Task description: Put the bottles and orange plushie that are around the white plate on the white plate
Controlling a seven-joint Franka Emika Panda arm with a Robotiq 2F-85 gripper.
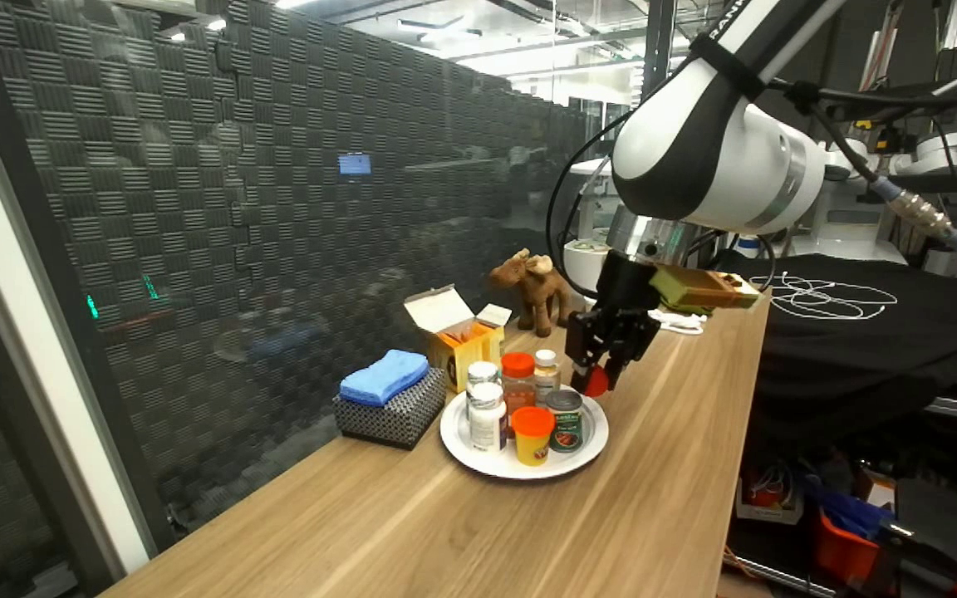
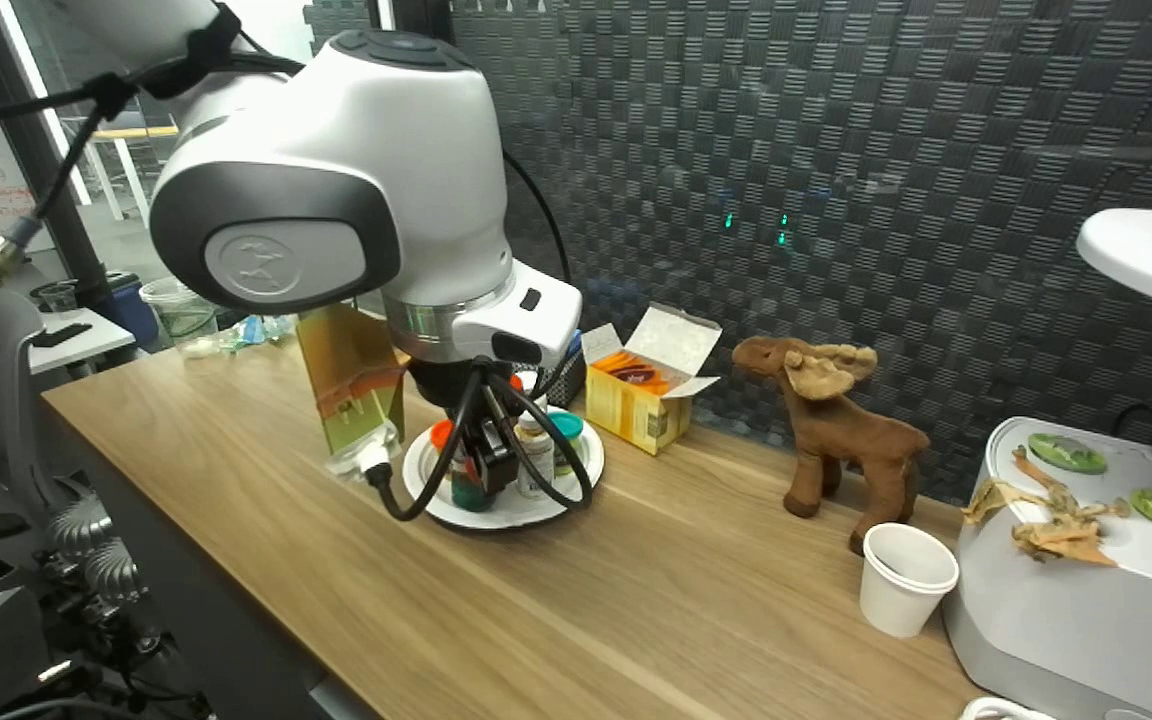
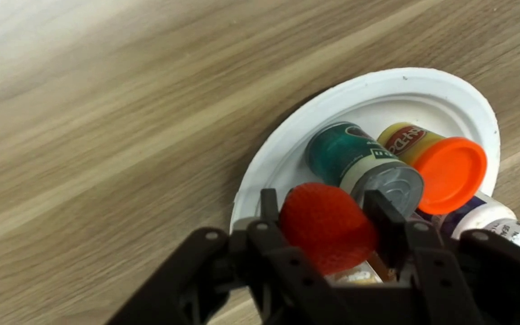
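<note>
My gripper [image 3: 323, 203] is shut on the orange plushie [image 3: 325, 225], which looks red-orange between the fingers. In an exterior view the gripper [image 1: 596, 375] holds the plushie [image 1: 597, 383] just above the right-rear rim of the white plate [image 1: 520, 473]. Standing on the plate are the red-capped bottle [image 1: 518, 394], two white bottles [image 1: 488, 423], a white-capped tan bottle [image 1: 547, 378], a green grey-lidded can [image 1: 566, 428] and a yellow orange-lidded tub [image 1: 532, 448]. A teal-topped jar [image 2: 567, 425] shows on the plate in an exterior view, where the plushie is mostly hidden.
An open yellow carton [image 1: 466, 345] and a blue cloth [image 1: 385, 378] on a grey woven box [image 1: 395, 415] stand beside the plate. A brown plush moose [image 2: 836, 430], white cups [image 2: 906, 580] and a white appliance [image 2: 1066, 600] stand farther along the wooden table.
</note>
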